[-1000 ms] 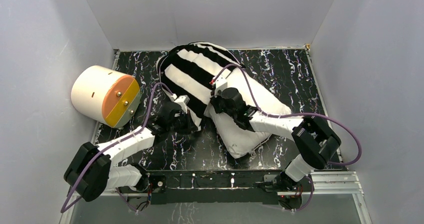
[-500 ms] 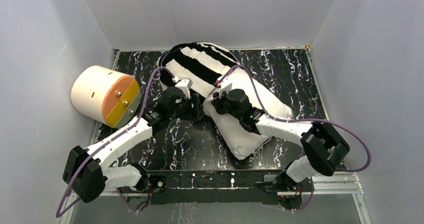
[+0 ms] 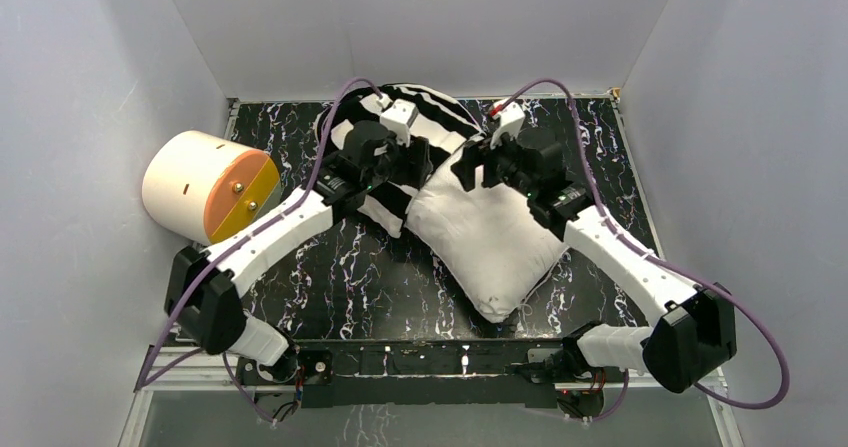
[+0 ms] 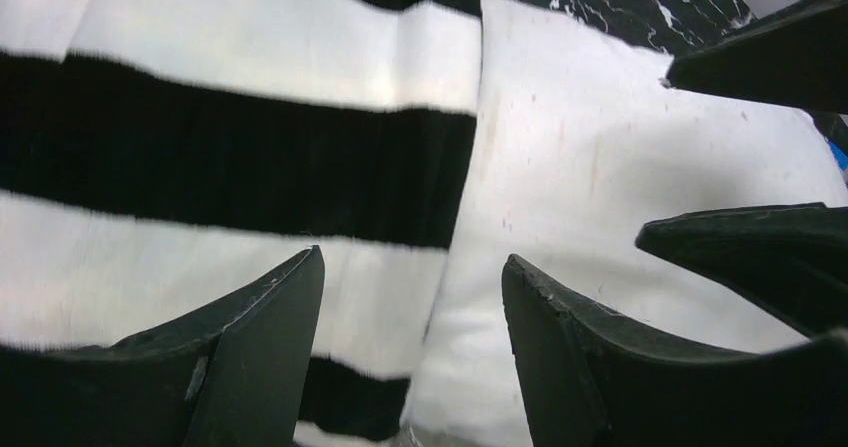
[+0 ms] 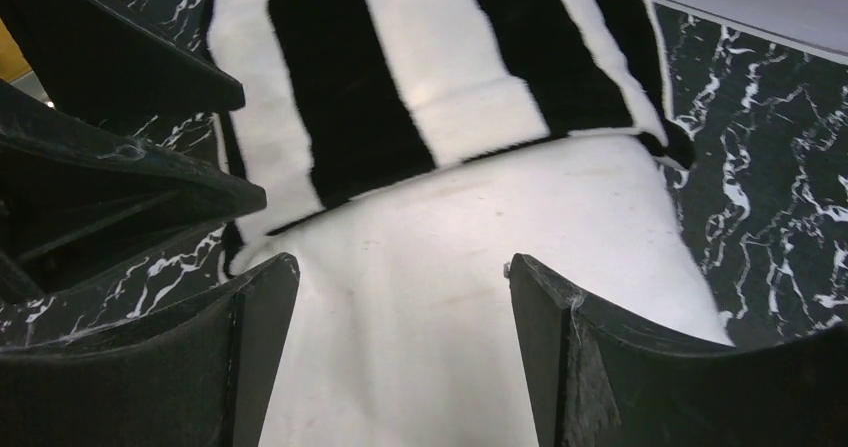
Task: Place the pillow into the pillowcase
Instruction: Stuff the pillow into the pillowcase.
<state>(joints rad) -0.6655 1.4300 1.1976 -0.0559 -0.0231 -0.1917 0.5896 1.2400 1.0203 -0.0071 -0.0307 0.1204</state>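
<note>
On the marbled table (image 3: 600, 157), the pillow (image 3: 490, 237) lies on a diagonal, its long axis running from the near centre toward the far left, where its far end sits inside the pillowcase (image 3: 388, 205). The near half is bare, down to a corner pointing at the arm bases. The striped hem crosses the pillow about midway, and both arms meet over that line. The left gripper (image 4: 412, 257) hangs spread above the hem on the striped side, nothing between its fingers. The right gripper (image 5: 402, 262) hangs just beside it over bare white fabric, likewise spread and empty. From either gripper the uncovered pillow lies toward the near edge, and the covered end away toward the back wall. Neither arm is clearly nearer: the left is better placed for the hem's left run, the right for its right. Any fresh hold would probably take the hem and draw it along the long axis toward the near corner. The case's closed end lies close to the far edge and the back wall, so there looks to be little room to push the pillow deeper. Open tabletop shows to the right of the pillow and between it and the bases. A cylinder (image 3: 205, 192) stands at the left edge, close to the left arm but well apart from the pillow.
</note>
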